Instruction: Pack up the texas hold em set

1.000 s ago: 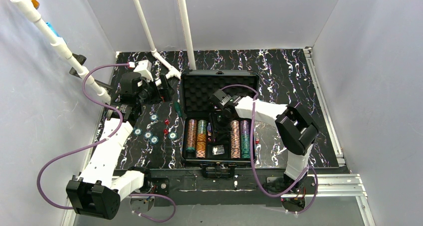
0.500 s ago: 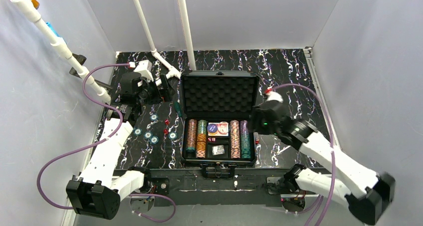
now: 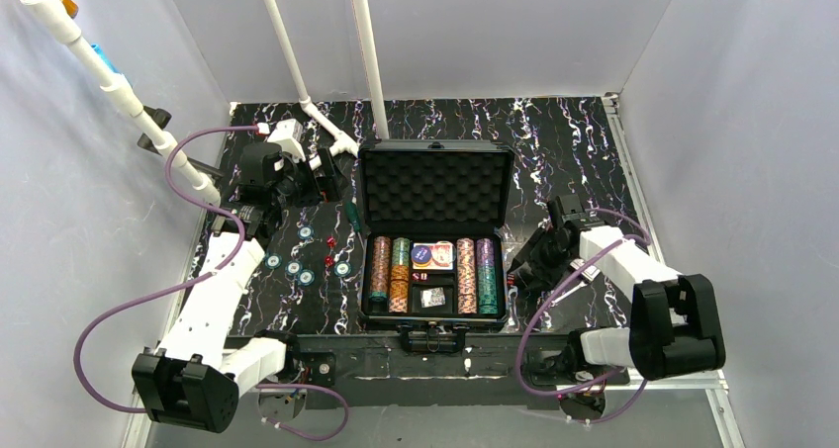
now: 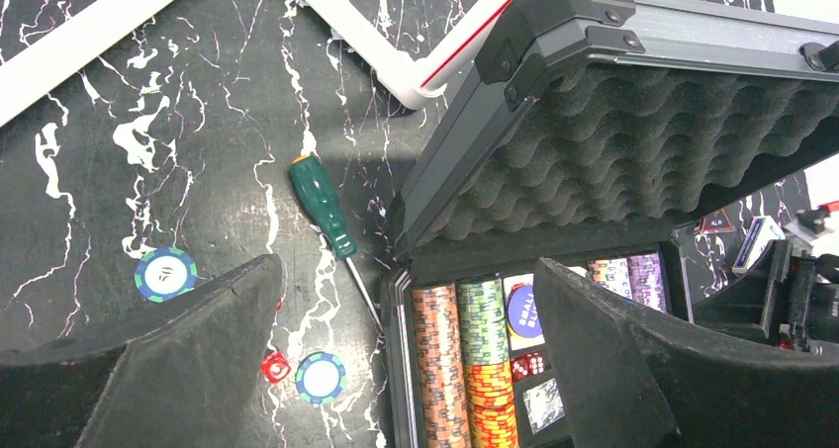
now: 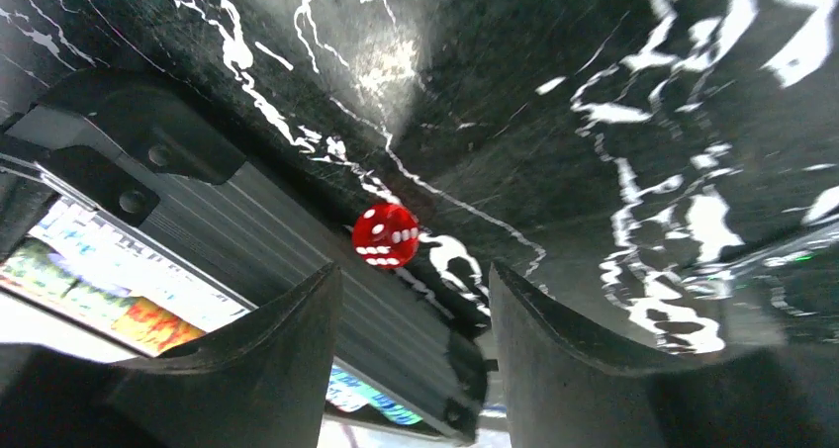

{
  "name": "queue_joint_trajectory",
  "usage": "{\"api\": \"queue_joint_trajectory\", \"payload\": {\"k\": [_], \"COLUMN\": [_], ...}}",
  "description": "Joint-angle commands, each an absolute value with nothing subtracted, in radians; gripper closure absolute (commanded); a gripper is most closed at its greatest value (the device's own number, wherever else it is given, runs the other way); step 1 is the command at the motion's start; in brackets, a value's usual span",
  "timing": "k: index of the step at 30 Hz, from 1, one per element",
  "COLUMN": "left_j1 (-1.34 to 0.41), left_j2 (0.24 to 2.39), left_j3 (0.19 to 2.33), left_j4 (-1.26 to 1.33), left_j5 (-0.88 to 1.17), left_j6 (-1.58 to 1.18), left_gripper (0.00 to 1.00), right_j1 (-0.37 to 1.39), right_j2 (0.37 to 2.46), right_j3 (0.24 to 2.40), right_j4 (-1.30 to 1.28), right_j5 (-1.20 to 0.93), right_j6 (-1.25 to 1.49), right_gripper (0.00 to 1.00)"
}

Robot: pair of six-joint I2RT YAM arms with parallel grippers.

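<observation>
The black case [image 3: 367,270] lies open at the middle, its foam lid [image 3: 435,186] upright. Rows of striped chips [image 3: 389,273], a card deck [image 3: 432,255] and red dice [image 4: 527,365] lie inside. Several loose chips [image 3: 294,267] and small red dice [image 3: 329,240] lie on the table left of it. My right gripper [image 3: 521,270] is open and empty, low beside the case's right wall, with a red die [image 5: 385,235] just ahead of its fingers. My left gripper [image 3: 325,174] is open and empty, held above the table left of the lid; it also shows in its wrist view [image 4: 406,265].
A green-handled screwdriver [image 4: 322,206] lies by the case's left rear corner. White pipes [image 3: 368,52] rise behind the lid. A red triangle piece [image 4: 717,221] and a card box [image 4: 758,242] lie right of the case. Grey walls close in both sides.
My right arm has come out of the case, swung out to the right and dropped low beside the case's right wall. The card deck now shows in the case. The left arm has not moved.
</observation>
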State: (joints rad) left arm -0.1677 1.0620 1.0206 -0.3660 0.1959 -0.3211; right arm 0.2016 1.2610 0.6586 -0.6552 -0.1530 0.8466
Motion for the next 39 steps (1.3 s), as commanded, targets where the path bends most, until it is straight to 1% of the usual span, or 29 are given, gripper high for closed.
{"api": "queue_joint_trajectory", "payload": {"k": [1,3,8,16,26,35,39], "left_j1": [-0.173,-0.173,-0.175,-0.175,-0.179,-0.182,-0.182], "left_j2": [1.064,1.063,1.062,1.042,1.036,1.039,1.037], "left_j3": [1.020,1.020,1.023,1.025,1.025,1.024,1.025], "left_j4": [-0.364,-0.365,-0.368,-0.369,-0.368,-0.368,-0.369], "left_j5": [0.205,0.200,0.198,0.199,0.203,0.203,0.202], "left_j6": [-0.324,-0.322,-0.321,-0.321,-0.321,-0.319,-0.319], "left_gripper": [0.01,0.01,0.01,0.00,0.01,0.00,0.01], "right_j1": [0.198,0.196,0.196,0.196,0.195,0.196,0.196], "right_j2": [1.273,1.257,1.232,1.240,1.327,1.349,1.313], "right_j3": [0.683,0.675,0.689,0.649,0.640,0.626,0.627], "right_j4": [-0.607,-0.611,-0.675,-0.656,-0.603,-0.618,-0.659], "right_j5": [-0.299,-0.258,-0.142,-0.150,-0.210,-0.194,-0.130], "right_j6": [1.093,1.189,1.302,1.416,1.450,1.447,1.396], "right_gripper": [0.38,0.40,0.40,0.44,0.49,0.49,0.46]}}
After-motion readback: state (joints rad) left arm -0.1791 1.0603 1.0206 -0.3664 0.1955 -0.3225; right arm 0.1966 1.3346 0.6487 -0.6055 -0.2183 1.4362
